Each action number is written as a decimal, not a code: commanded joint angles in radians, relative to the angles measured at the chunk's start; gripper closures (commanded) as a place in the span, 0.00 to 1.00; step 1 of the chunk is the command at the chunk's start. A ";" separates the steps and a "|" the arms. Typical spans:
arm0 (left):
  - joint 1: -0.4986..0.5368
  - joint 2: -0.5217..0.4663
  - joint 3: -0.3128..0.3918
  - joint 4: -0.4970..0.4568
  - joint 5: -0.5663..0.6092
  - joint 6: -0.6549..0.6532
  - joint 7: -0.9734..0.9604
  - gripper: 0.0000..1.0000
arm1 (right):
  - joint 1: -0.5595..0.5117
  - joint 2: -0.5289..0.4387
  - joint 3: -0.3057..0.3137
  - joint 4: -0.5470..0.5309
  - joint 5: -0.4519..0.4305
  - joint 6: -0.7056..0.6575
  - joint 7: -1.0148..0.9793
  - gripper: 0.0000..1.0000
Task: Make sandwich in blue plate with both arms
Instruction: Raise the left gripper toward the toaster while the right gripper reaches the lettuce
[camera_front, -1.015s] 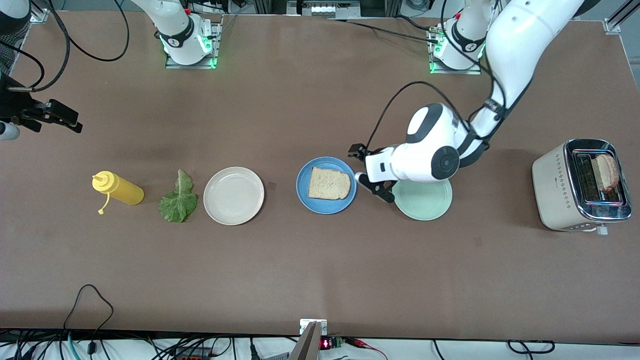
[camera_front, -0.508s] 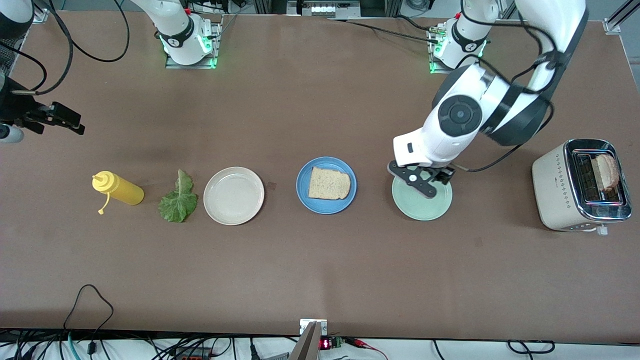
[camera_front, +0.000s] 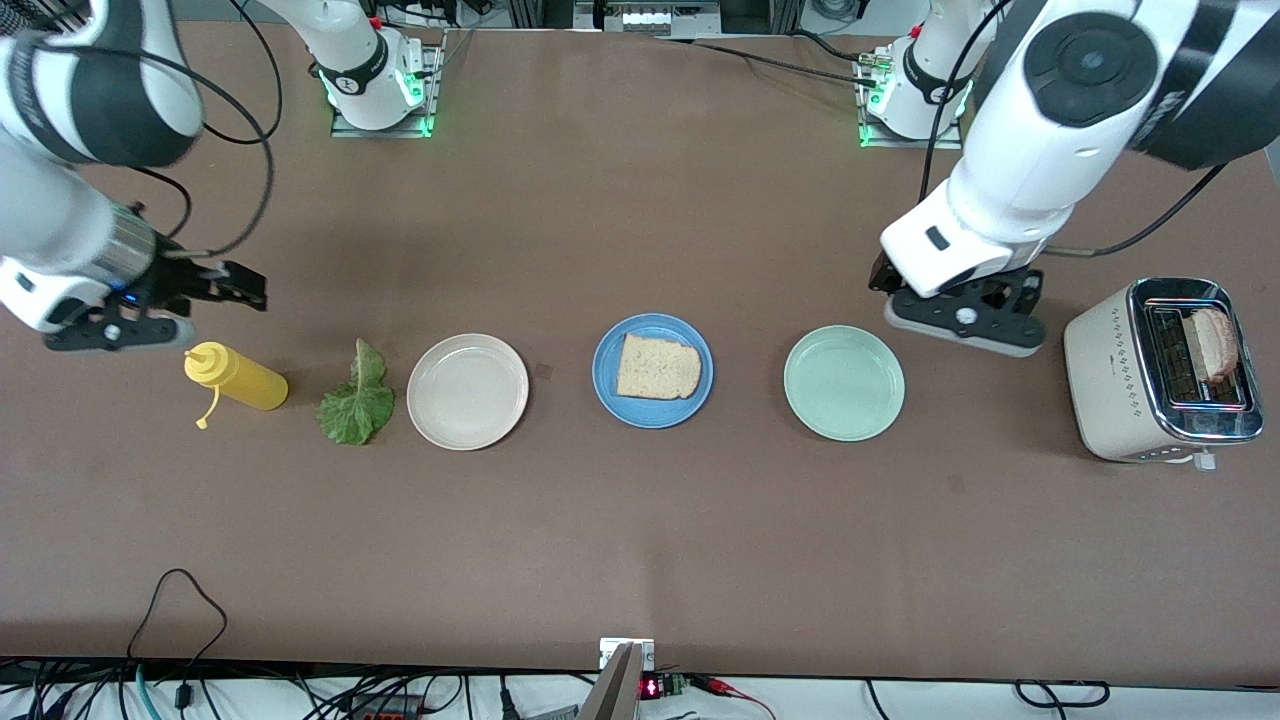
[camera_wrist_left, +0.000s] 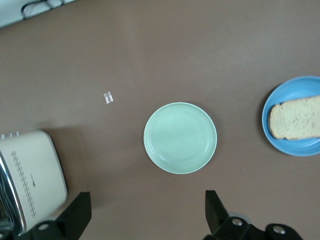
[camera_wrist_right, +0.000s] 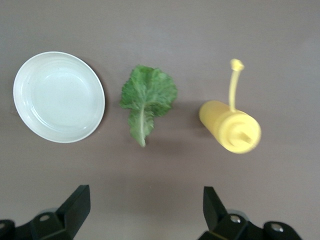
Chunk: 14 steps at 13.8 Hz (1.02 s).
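The blue plate sits mid-table with one light-brown bread slice on it; both also show in the left wrist view, the plate and the slice. A green lettuce leaf lies on the table between a yellow bottle and a beige plate. Another bread slice stands in the toaster. My left gripper hangs open and empty over the table between the pale green plate and the toaster. My right gripper is open and empty over bare table beside the bottle and the leaf.
A pale green plate lies empty between the blue plate and the toaster. A beige plate lies empty beside the lettuce. A yellow squeeze bottle stands upright toward the right arm's end.
The left arm has risen and swung from beside the blue plate, across the pale green plate, toward the toaster. The right arm has come in from the table's end to beside the bottle.
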 joint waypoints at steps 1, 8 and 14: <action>0.077 0.007 -0.016 0.027 -0.053 -0.042 -0.098 0.00 | 0.038 0.081 -0.005 0.025 0.021 0.043 0.013 0.00; -0.088 -0.211 0.443 -0.174 -0.323 0.019 0.181 0.00 | 0.046 0.166 -0.005 -0.125 0.021 0.271 0.076 0.00; -0.170 -0.371 0.603 -0.409 -0.324 0.213 0.377 0.00 | 0.050 0.175 -0.005 -0.288 0.019 0.497 0.067 0.00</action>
